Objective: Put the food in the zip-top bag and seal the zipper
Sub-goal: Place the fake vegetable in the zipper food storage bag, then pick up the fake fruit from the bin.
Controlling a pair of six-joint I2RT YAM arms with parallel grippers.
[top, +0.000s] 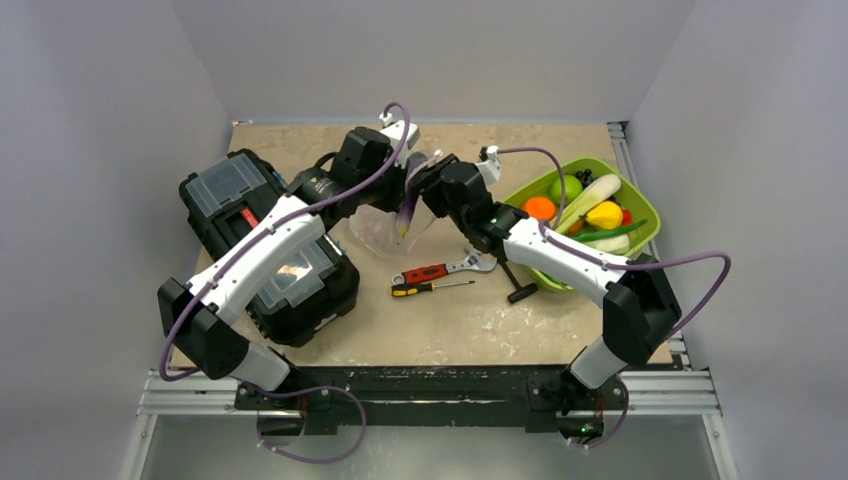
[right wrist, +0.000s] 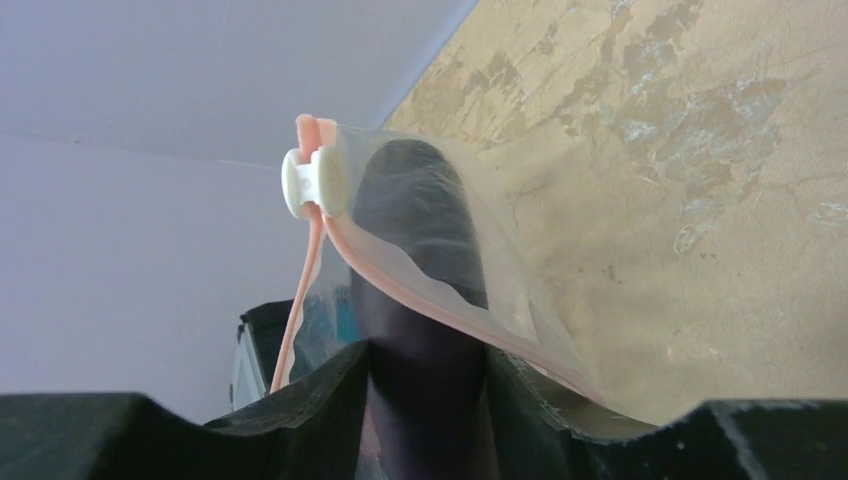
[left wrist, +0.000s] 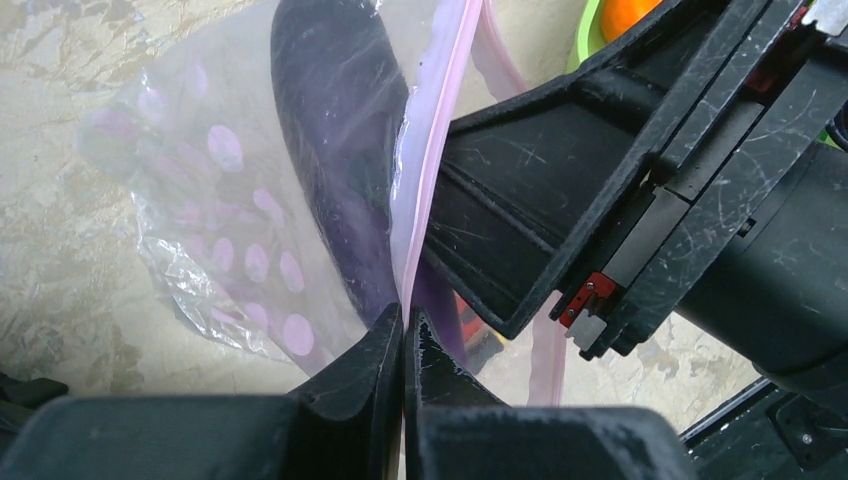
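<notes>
The clear zip-top bag (top: 383,226) hangs upright mid-table between both grippers. My left gripper (left wrist: 404,330) is shut on the pink zipper strip (left wrist: 432,150) at the bag's mouth and holds it up. My right gripper (right wrist: 425,372) is opening around a dark purple eggplant (right wrist: 420,250), whose tip is inside the bag (right wrist: 505,265), past the zipper strip (right wrist: 430,300) and its white slider (right wrist: 315,182). In the left wrist view the eggplant (left wrist: 335,130) shows through the plastic. The orange ball (top: 539,208), green apple (top: 565,187), yellow piece (top: 604,214) and bok choy (top: 592,194) lie in the tray.
The lime-green tray (top: 645,222) stands at the right. A red-handled wrench (top: 445,269), a screwdriver (top: 430,288) and a black T-handled tool (top: 520,285) lie in front of the bag. A black toolbox (top: 265,240) sits at the left under my left arm.
</notes>
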